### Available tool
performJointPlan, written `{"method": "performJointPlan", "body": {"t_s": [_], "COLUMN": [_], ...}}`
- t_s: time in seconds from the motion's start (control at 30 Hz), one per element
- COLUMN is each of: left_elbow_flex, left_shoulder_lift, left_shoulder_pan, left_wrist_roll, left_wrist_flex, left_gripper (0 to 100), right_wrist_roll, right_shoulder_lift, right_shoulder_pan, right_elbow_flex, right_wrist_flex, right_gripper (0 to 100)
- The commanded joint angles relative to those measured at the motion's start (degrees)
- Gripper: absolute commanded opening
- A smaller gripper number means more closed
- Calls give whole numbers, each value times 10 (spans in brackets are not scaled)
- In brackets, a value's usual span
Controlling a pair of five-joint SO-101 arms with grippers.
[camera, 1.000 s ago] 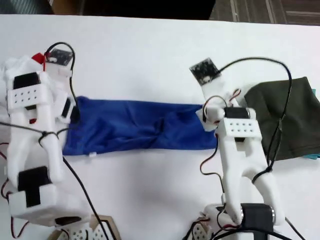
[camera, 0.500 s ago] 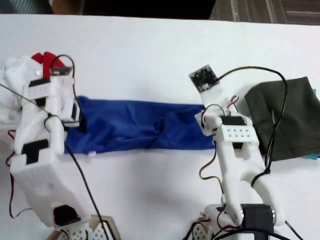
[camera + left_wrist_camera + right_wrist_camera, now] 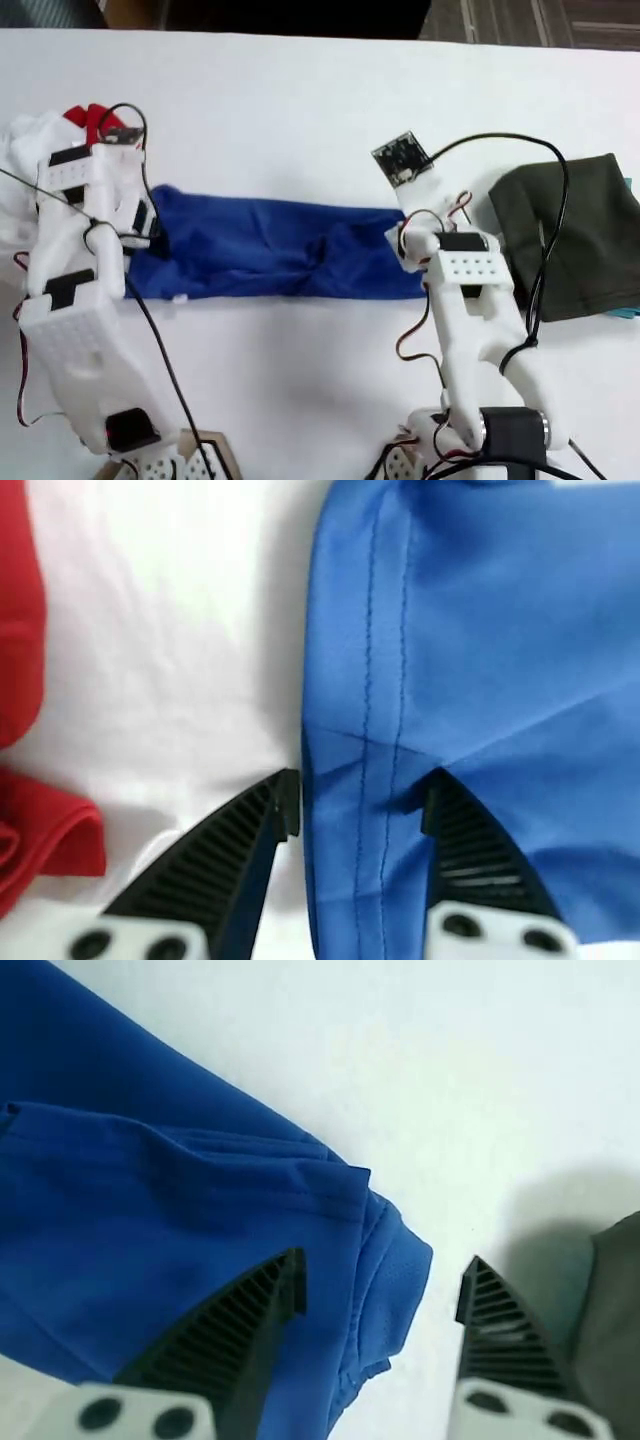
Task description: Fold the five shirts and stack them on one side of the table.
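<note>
A blue shirt (image 3: 270, 250), folded into a long strip, lies across the middle of the table. My left gripper (image 3: 360, 800) is open at the strip's left end (image 3: 150, 225), its fingers (image 3: 262, 815) astride the stitched hem of the blue shirt (image 3: 480, 660). My right gripper (image 3: 380, 1285) is open over the strip's right end (image 3: 405, 245), with the bunched corner of the blue shirt (image 3: 200, 1210) between its fingers (image 3: 268, 1295). A folded dark green shirt (image 3: 575, 240) lies at the right.
A red shirt (image 3: 90, 118) and white cloth (image 3: 20, 150) are heaped at the far left, close behind the left arm; the red shirt (image 3: 20, 630) shows beside the left gripper. The dark green shirt (image 3: 615, 1290) lies just past the right gripper. Cables hang off both arms.
The left arm has swung and dropped lower over the blue shirt's left end. The right gripper has slid slightly left along the shirt's right end. The shirt has barely shifted.
</note>
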Motion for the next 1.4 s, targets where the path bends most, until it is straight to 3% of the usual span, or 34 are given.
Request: {"method": "performJointPlan", "body": {"t_s": [0.0,0.4,0.77,1.03,1.23,1.37], "left_elbow_flex": [-21,-131,-181,-305,-392,-414], "left_shoulder_lift": [-4,-6,110,200,265,281], "left_shoulder_pan": [-14,-9,23,24,27,22], "left_wrist_roll": [-7,-58,-55,-59,-92,-79], "left_wrist_flex": [17,22,29,155,225,232], "left_gripper": [212,215,215,209,21,26], "right_wrist_roll": [-4,-2,-1,-1,-2,-4], "right_shoulder_lift": [-2,-2,-2,-3,-3,-3], "right_shoulder_pan": [-3,-4,-4,-4,0,1], "right_elbow_flex": [-6,-4,-4,-5,-6,-6], "right_wrist_flex": [-8,-8,-8,-8,-8,-8], "right_gripper": [254,254,254,254,254,254]}}
